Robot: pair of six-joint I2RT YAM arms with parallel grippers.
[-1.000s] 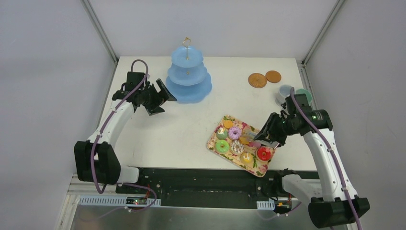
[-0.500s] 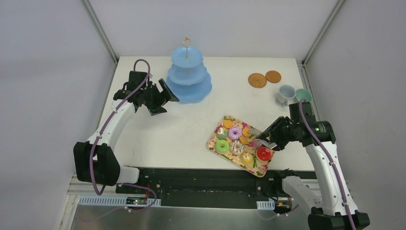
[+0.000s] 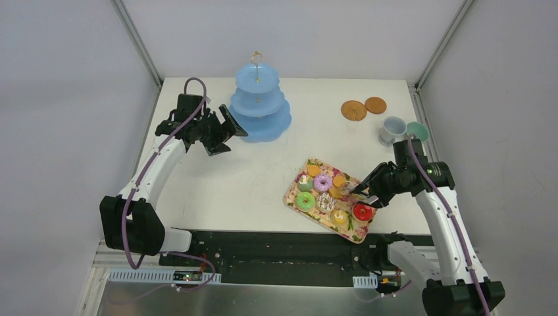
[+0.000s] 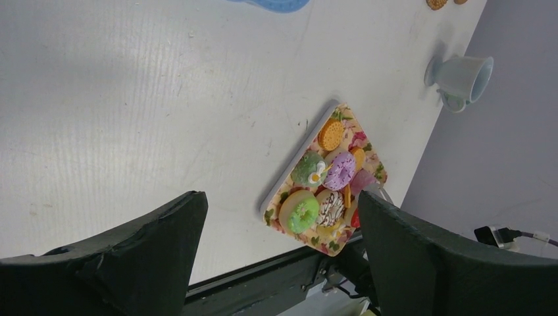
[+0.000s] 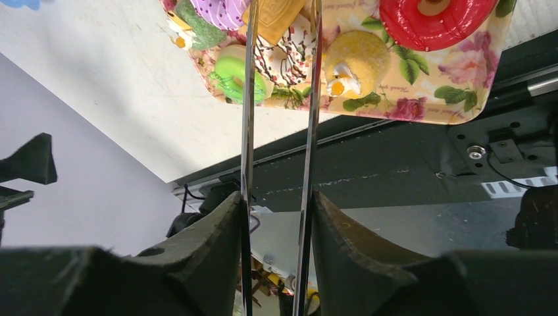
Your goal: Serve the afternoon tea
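Observation:
The sweets lie on the flowered tray point(image 3: 358, 234): green donut point(image 3: 305, 201), purple donut point(image 3: 322, 183), red donut point(image 3: 362, 210), white chocolate-striped donut point(image 3: 326, 201), orange biscuits point(image 3: 313, 170), yellow cupcake point(image 3: 339, 217). My right gripper point(image 3: 372, 191) is shut on metal tongs point(image 5: 249, 99). In the right wrist view the two blades reach over the tray, with an orange biscuit point(image 5: 276, 16) between their tips; whether they touch it I cannot tell. My left gripper point(image 3: 227, 135) is open and empty beside the blue tiered stand point(image 3: 260, 108).
Two brown woven coasters point(image 3: 354, 110) lie at the back right. A pale blue cup point(image 3: 392, 129) and a green cup point(image 3: 417, 131) stand by the right edge, just behind my right arm. The tray sits close to the table's front edge.
My right gripper has stayed almost in place, keeping the tongs over the tray's right half. My left gripper has edged slightly toward the blue stand.

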